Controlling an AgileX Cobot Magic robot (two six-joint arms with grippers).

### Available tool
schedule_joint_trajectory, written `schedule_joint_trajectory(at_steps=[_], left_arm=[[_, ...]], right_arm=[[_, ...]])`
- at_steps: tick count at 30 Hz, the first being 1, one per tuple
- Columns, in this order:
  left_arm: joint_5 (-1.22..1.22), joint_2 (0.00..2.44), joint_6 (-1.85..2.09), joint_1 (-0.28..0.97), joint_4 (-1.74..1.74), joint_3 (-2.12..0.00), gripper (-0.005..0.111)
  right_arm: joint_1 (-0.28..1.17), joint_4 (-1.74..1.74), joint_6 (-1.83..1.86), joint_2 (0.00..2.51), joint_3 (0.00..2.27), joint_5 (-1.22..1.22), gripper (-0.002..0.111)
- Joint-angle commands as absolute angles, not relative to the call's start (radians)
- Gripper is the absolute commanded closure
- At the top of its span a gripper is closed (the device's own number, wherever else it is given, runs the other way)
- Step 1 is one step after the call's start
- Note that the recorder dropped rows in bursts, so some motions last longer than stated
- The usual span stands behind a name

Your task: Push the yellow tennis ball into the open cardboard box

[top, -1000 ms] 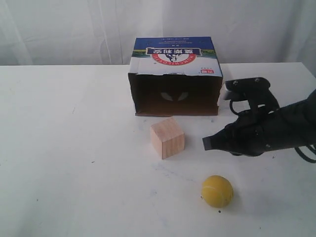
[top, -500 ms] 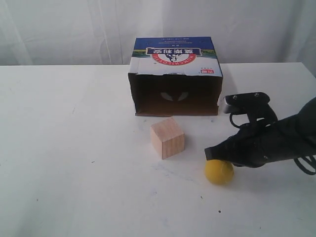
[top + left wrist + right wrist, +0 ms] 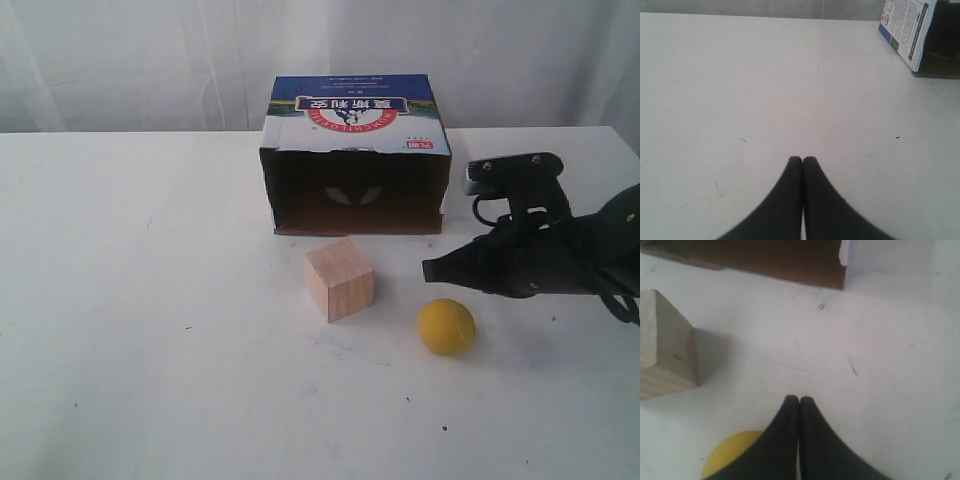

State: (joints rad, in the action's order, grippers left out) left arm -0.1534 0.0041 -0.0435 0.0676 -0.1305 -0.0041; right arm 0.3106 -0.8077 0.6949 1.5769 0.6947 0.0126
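The ball [image 3: 446, 326] is sitting lower right of centre, apart from the box [image 3: 350, 115] at upper centre, so the pushing is seemingly underway. The right gripper [image 3: 428, 270], fingers pressed together, is hovering just above the ball in frame, likely needing to get below it and sweep upward.
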Motion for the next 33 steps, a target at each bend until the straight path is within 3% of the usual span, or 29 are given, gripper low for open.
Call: schedule_joint_trajectory(at_steps=[1, 3, 17, 33], left_arm=[[-0.150, 0.000, -0.044, 0.072, -0.133, 0.000, 0.107], [-0.150, 0.000, -0.044, 0.072, -0.133, 0.000, 0.107], [-0.150, 0.000, -0.044, 0.072, -0.133, 0.000, 0.107], [-0.150, 0.000, -0.044, 0.072, -0.133, 0.000, 0.107]], right_arm=[[0.311, -0.814, 0.563, 1.529, 0.702, 0.203, 0.108], [0.318, -0.814, 0.551, 1.526, 0.702, 0.263, 0.108], [0.330, -0.814, 0.579, 1.751, 0.735, 0.049, 0.108], [0.330, -0.812, 0.581, 1.764, 0.876, -0.036, 0.108]])
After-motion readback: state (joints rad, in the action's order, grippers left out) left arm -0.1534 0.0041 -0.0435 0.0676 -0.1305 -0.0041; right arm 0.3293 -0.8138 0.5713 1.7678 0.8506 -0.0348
